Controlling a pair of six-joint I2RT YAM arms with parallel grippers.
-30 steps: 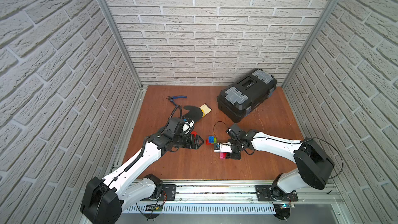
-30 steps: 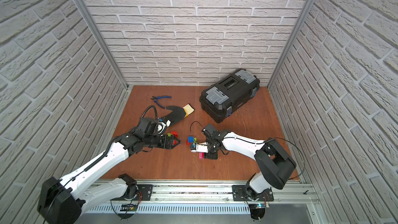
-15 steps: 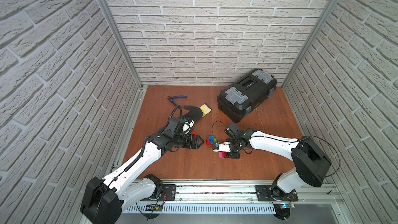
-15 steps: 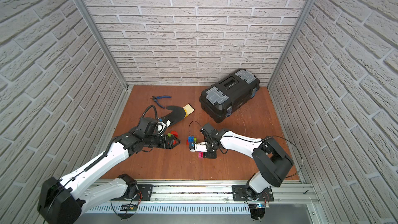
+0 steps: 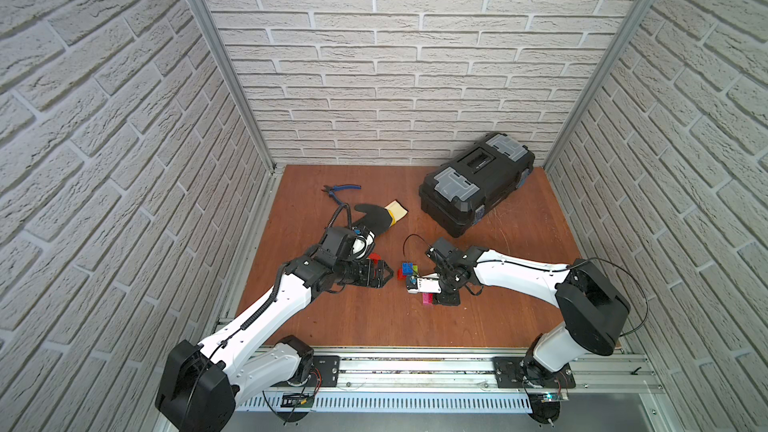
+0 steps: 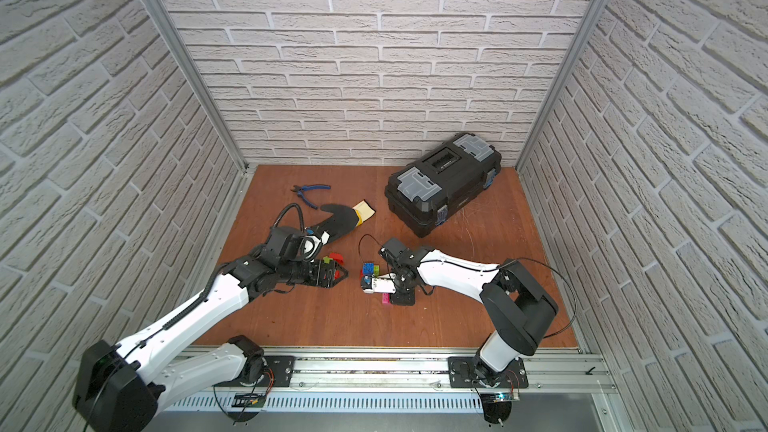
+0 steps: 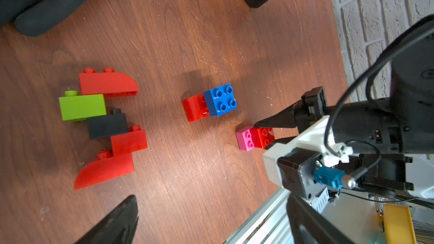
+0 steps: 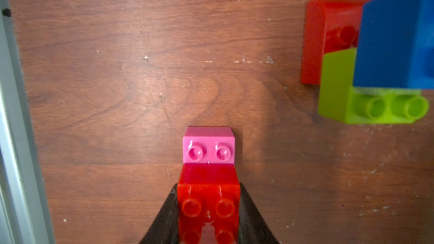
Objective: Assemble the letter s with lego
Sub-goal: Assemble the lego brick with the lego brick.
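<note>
The lego lies in three groups on the wooden floor. A chain of red curved, lime green, black and more red bricks lies flat below my left gripper. That gripper is open and holds nothing. A blue brick sits on a red one and a lime green one. My right gripper is shut on a red brick with a pink brick joined at its front. In both top views the pink brick rests on the floor.
A black toolbox stands at the back right. A black glove and blue-handled pliers lie behind the left arm. The metal rail runs along the front edge. Brick walls close three sides.
</note>
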